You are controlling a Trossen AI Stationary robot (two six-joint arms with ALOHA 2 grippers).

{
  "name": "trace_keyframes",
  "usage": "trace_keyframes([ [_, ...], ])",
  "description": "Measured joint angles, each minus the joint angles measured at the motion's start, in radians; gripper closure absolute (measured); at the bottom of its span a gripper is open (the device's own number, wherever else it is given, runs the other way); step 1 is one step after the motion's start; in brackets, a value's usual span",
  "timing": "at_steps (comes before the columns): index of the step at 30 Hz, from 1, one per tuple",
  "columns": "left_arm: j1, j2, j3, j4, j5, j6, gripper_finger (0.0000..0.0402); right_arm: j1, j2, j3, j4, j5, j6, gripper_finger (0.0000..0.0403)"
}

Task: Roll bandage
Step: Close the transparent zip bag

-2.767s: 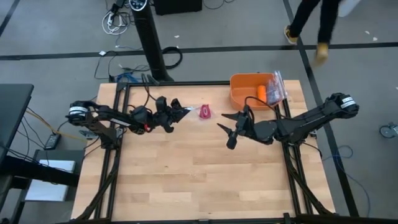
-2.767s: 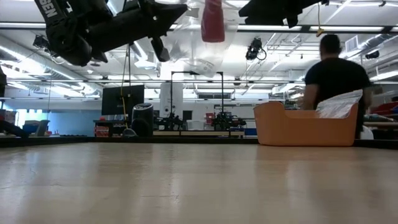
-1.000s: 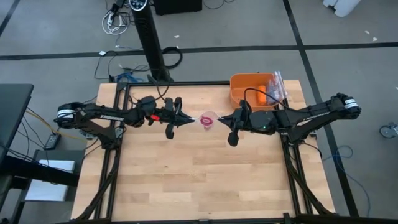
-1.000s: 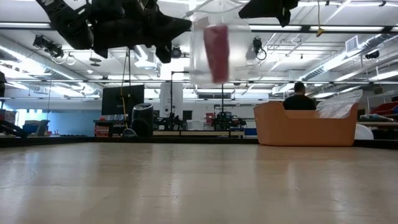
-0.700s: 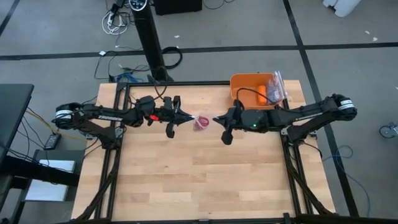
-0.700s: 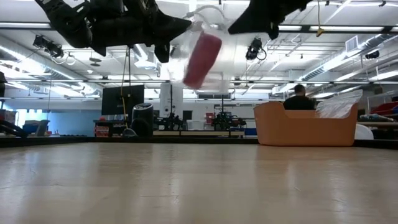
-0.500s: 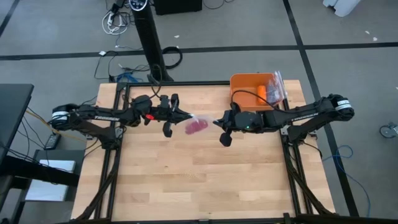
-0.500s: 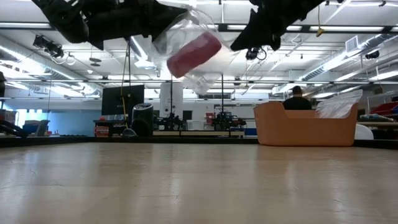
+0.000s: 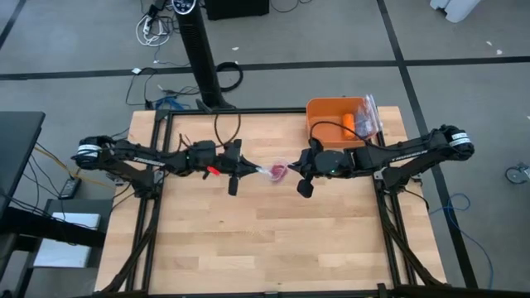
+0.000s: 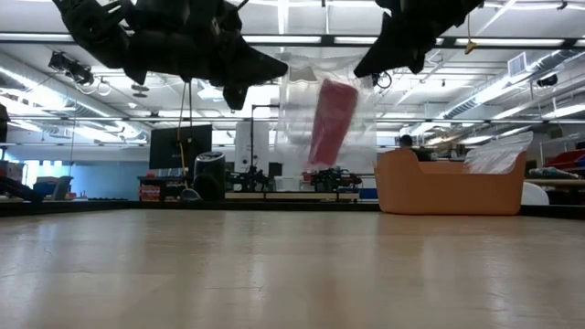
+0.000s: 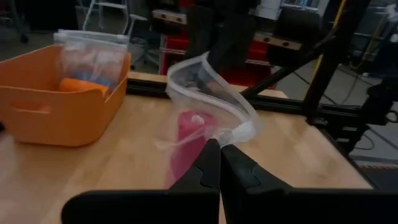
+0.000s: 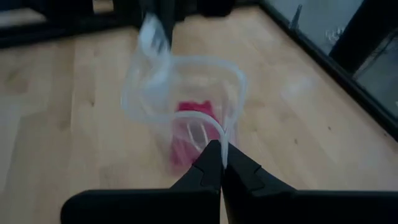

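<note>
bandage [image 10: 332, 122] hangs inside clear bag [image 10: 302, 108] pinched by both grippers.

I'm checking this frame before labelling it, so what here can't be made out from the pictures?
- Low view: both arms are cut off by the top edge, so the rest of each arm is unseen.
- Right wrist view: the bandage is motion-blurred inside the bag; rolled or loose is unclear.
- High view: the orange bin holds items too small to identify.
- Left wrist view: the left gripper hides the bandage's lower end.
</note>
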Motion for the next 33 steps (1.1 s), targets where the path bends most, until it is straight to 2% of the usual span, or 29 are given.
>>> trace_keyframes([
  [5,-0.006,0.009,0.0,0.009,-0.037,0.003,0.0401,0.005,0.0,0.0,-0.08,-0.003,0.031,0.04],
  [8,-0.006,0.009,0.0,0.009,-0.043,0.003,0.0401,0.005,0.0,0.0,-0.116,-0.002,0.067,0.0383],
  [17,-0.018,0.009,-0.017,-0.038,-0.068,0.05,0.0401,0.06,-0.041,0.0,-0.162,-0.002,0.087,0.0271],
  [23,-0.018,0.009,-0.031,-0.033,-0.069,0.046,0.0401,0.064,-0.034,0.0,0.042,-0.018,0.05,0.022],
  [27,-0.018,0.009,-0.03,-0.019,-0.089,-0.004,0.0401,0.062,0.022,0.0,0.192,-0.027,-0.04,0.0218],
  [33,-0.018,0.009,-0.03,0.003,-0.115,-0.134,0.0401,0.039,0.119,0.066,0.223,-0.025,-0.107,0.023],
])
